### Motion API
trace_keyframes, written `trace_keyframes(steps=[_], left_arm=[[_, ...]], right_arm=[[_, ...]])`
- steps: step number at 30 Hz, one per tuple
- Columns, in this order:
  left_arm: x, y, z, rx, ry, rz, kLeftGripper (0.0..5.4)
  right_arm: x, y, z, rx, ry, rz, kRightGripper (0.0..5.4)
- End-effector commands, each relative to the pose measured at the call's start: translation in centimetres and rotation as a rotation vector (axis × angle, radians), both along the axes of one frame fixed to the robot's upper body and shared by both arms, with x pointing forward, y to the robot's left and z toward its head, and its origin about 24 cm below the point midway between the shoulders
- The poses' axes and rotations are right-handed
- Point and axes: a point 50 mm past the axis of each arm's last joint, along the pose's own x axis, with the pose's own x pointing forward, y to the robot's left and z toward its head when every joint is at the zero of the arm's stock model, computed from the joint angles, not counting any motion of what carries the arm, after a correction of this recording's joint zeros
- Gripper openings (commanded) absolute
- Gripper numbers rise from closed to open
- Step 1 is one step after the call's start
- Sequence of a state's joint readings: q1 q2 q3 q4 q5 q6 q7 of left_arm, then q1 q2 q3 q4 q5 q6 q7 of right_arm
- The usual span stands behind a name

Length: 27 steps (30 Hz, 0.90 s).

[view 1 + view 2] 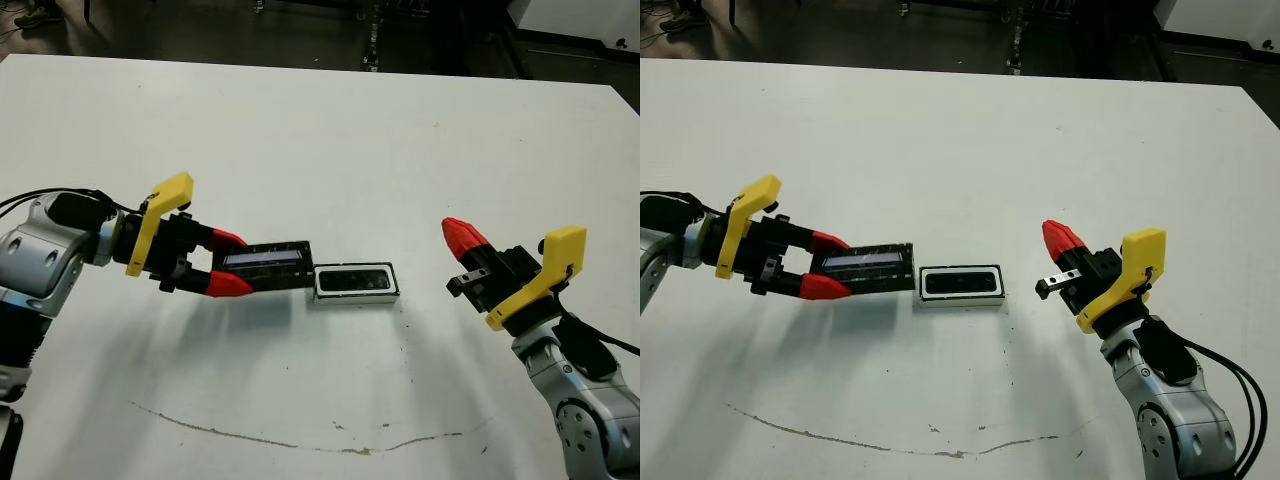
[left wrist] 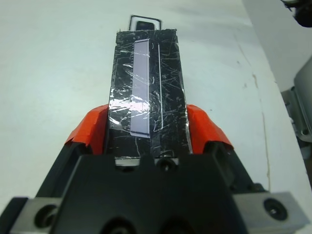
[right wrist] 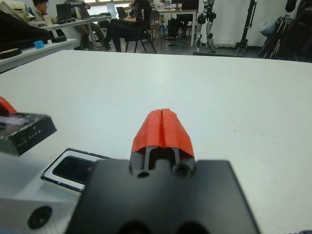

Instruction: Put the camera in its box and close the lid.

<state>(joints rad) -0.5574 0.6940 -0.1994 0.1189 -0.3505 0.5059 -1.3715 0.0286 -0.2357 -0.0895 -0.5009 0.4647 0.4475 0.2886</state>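
On the white counter, near its middle, the box is seen lying flat, and the camera is seen lying inside it as a dark glossy bar framed by the white walls. Just beside the box, on the robot's left, the lid is held clear of the counter by the left end effector, whose 2 red fingers are closed against the lid's 2 long sides. The pale strip is shown facing up along the lid's length, and in the left wrist view the lid's far end is seen reaching toward the box, whose far end is just visible past it. The lid's end nearest the box is close to the box's left wall; whether the 2 touch cannot be told.

Well apart on the robot's right, the right end effector is held above the counter with nothing in it, its 2 red fingers pressed together into 1 point, as the right wrist view shows. Beyond the counter, seated persons are visible at desks.
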Motion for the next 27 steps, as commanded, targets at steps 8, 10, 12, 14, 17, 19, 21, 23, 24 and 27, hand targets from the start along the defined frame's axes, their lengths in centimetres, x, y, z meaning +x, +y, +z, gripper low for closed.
trace_keyframes(steps=[8,10,12,14,17,19,21,23,24,27], left_arm=[[-0.2,-1.5,-1.7,-0.031,-0.019,0.065,3.19],[-0.3,-1.9,-2.3,-0.046,-0.001,0.076,3.19],[-0.5,-2.3,-2.9,-0.062,0.016,0.076,3.19],[-0.6,-2.5,-3.3,-0.068,0.017,0.075,3.19],[-0.7,-2.7,-3.7,-0.060,0.035,0.087,3.19],[-0.7,-3.0,-4.0,-0.062,0.050,0.085,3.19],[-0.7,-3.2,-4.3,-0.073,0.059,0.080,3.19],[-0.7,-3.4,-4.7,-0.077,0.077,0.076,3.19],[-0.7,-3.5,-4.8,-0.069,0.085,0.074,3.19],[-0.6,-3.6,-5.1,-0.052,0.092,0.068,3.19]], right_arm=[[0.0,-0.2,-0.2,-0.005,0.000,-0.006,0.00],[0.0,-0.2,-0.2,0.001,-0.001,-0.003,0.00],[0.0,-0.2,-0.2,0.009,0.001,-0.004,0.00],[0.0,-0.2,-0.2,0.010,0.005,-0.007,0.00],[0.0,-0.1,-0.2,0.009,-0.001,-0.002,0.00],[0.0,-0.1,-0.2,0.008,-0.002,-0.001,0.00],[0.0,-0.1,-0.3,0.004,-0.006,0.001,0.00],[0.0,-0.1,-0.3,0.006,-0.007,0.002,0.00],[0.0,-0.1,-0.3,0.008,-0.005,0.000,0.00],[-0.1,-0.1,-0.3,0.011,0.006,-0.010,0.00]])
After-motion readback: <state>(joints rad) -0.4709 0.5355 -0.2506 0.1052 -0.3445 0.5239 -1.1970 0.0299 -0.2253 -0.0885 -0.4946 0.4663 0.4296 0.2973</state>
